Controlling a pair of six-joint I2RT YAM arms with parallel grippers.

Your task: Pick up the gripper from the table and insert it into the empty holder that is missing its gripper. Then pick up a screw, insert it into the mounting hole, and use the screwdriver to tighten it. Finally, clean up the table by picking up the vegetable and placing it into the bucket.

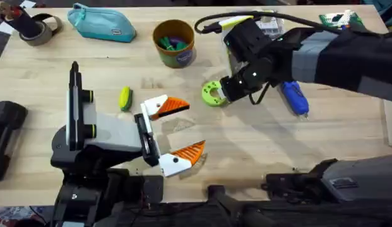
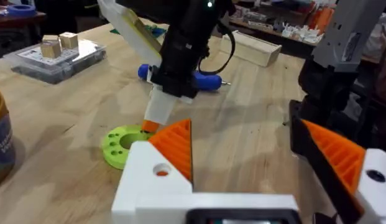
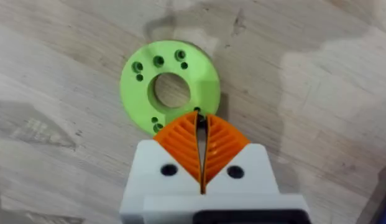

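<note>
The right gripper (image 3: 201,134) hangs directly over the lime-green disc (image 3: 170,88) at mid-table, its orange ribbed pads (image 3: 220,144) pressed together with a thin dark sliver between them; whether that sliver is a screw cannot be told. The tips sit at the disc's rim, beside one of its small holes.

The left gripper (image 1: 177,130) hangs well above the table (image 1: 259,145) on the left side, fingers spread wide, holding nothing.

The screwdriver (image 1: 295,97) lies flat to the right of the disc, near the right arm. It appears to be a rigid, smooth plastic body with a thin tip, likely light but prone to rolling; the thick middle of the barrel is judged the safest hold.

The vegetable (image 1: 124,98) lies left of the disc, just beside the left arm. It looks small, light and rounded, so a pinch across its narrow width seems best.

The bucket (image 1: 173,43) stands upright at the far middle, already holding small coloured items.
</note>
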